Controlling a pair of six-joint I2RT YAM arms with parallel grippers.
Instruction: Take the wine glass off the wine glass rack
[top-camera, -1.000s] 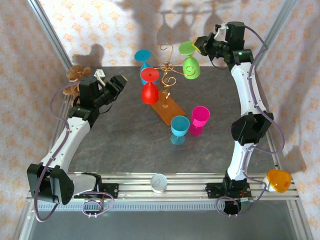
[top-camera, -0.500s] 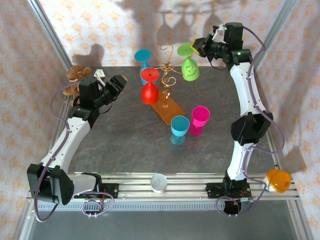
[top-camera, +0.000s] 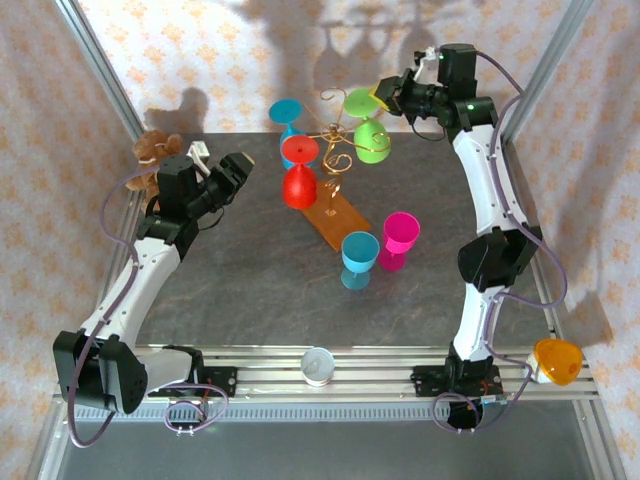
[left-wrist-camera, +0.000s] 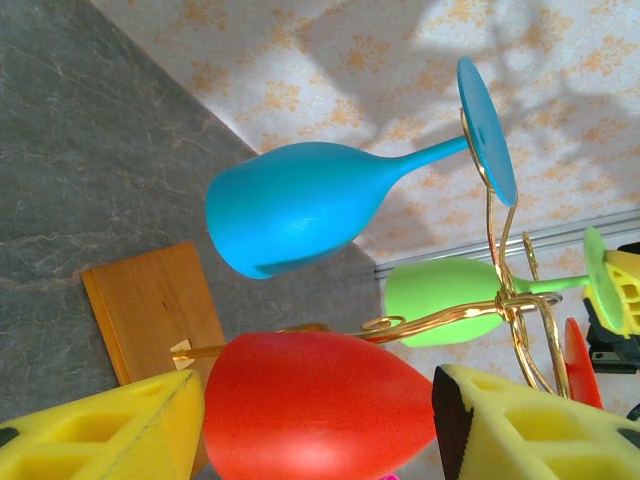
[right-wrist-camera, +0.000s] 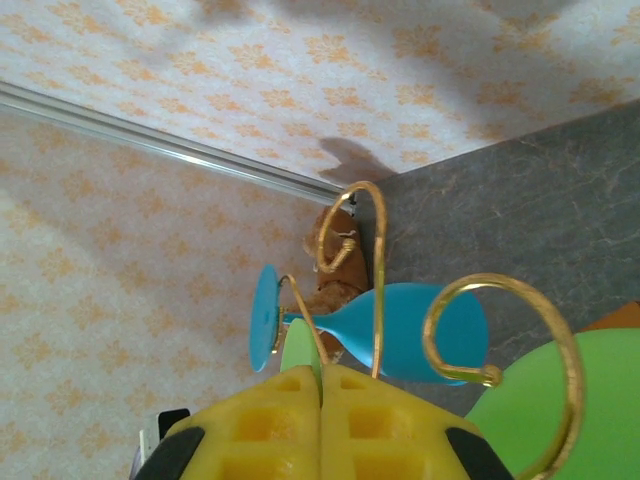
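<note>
Rack (top-camera: 338, 214), green wine glass (top-camera: 372, 142), two other hanging glasses (top-camera: 299, 186), two standing glasses (top-camera: 359, 252)

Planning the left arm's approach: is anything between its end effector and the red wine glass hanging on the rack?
Nothing visible does. The open left end effector faces the red plastic wine glass, which hangs bowl-down on the gold wire rack, with bare grey tabletop below the gap between them.
</note>
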